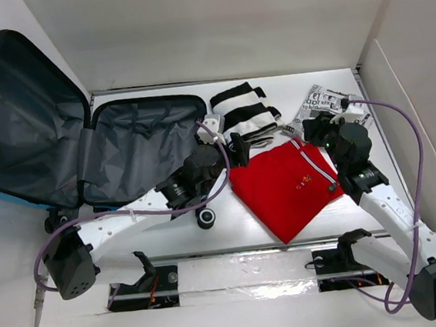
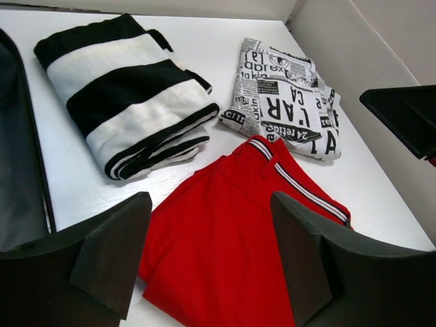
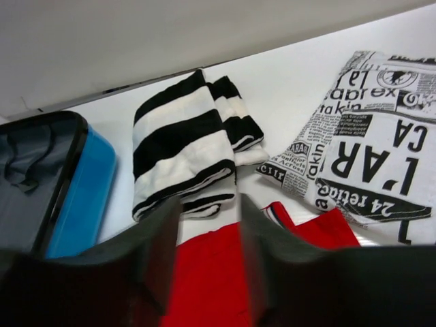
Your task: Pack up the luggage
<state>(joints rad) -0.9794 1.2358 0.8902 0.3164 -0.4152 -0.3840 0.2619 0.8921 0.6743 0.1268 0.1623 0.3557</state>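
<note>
The luggage point(image 1: 21, 121) lies open at the left, a blue shell with grey lining; its lid leans on the wall and its other half point(image 1: 139, 148) lies flat. A red garment point(image 1: 286, 188) is spread in the middle. Behind it lie a folded black-and-white striped garment point(image 1: 244, 113) and a newspaper-print garment point(image 1: 321, 107). My left gripper point(image 1: 238, 147) is open over the red garment's point(image 2: 225, 238) left edge, with nothing between its fingers point(image 2: 112, 252). My right gripper point(image 1: 316, 127) is open above the red garment's point(image 3: 204, 286) far corner, holding nothing.
White walls close in the table at the back and the right. A suitcase wheel point(image 1: 205, 217) sticks out next to the left arm. A shiny strip point(image 1: 244, 273) runs along the near edge between the arm bases. The suitcase's blue side point(image 3: 82, 184) is left of the striped garment point(image 3: 184, 150).
</note>
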